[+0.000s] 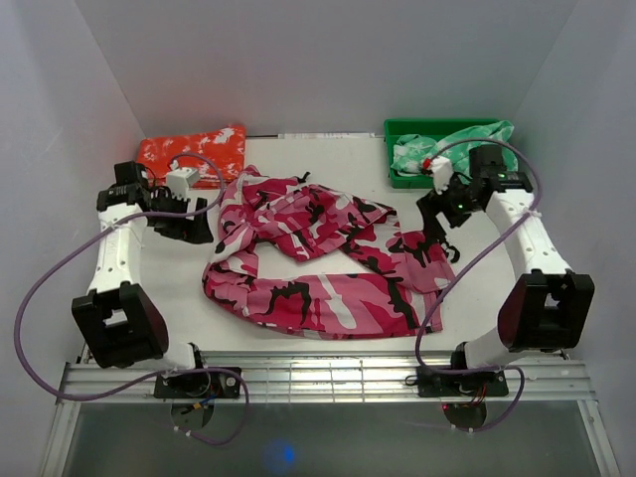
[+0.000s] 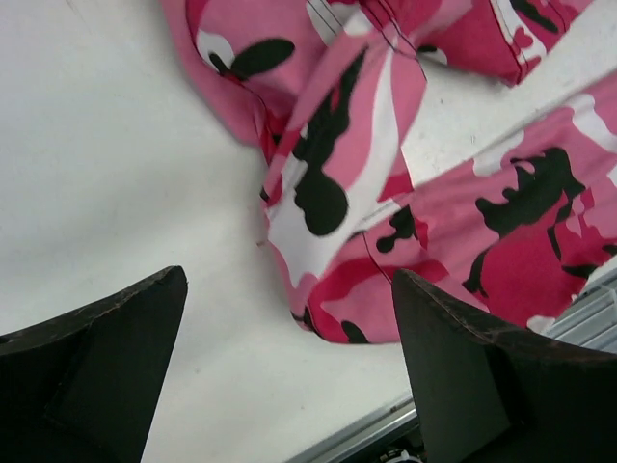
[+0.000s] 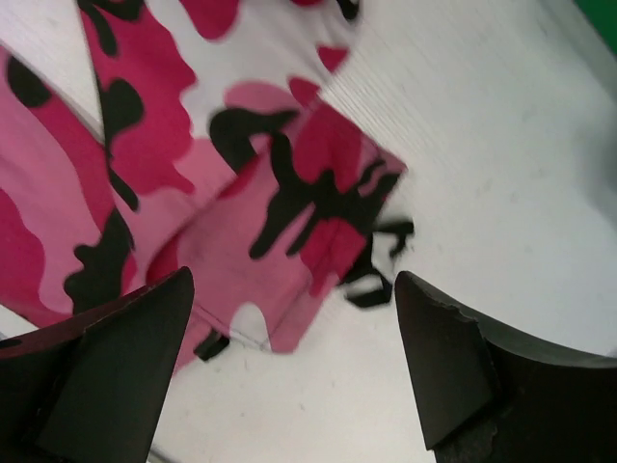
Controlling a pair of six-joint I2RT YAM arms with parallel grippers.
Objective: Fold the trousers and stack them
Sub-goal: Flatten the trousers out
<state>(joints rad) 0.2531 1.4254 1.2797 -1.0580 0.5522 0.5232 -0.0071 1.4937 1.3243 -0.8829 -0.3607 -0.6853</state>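
The pink camouflage trousers point(image 1: 318, 260) lie crumpled and loosely doubled over across the middle of the white table point(image 1: 169, 288). My left gripper point(image 1: 195, 225) hovers just off their left edge. In the left wrist view its fingers stand wide apart, open point(image 2: 289, 280), with a fold of the trousers point(image 2: 337, 183) lying on the table beyond them and nothing between them. My right gripper point(image 1: 438, 235) hangs over the right end of the cloth. It is open too point(image 3: 294, 278), above a trouser end point(image 3: 289, 193) with a black strap point(image 3: 381, 265), holding nothing.
An orange-red garment with white splotches point(image 1: 194, 154) lies at the back left. A green bin point(image 1: 397, 177) at the back right holds a green garment point(image 1: 467, 142). A metal rail point(image 1: 328, 378) runs along the near edge, and white walls enclose the table.
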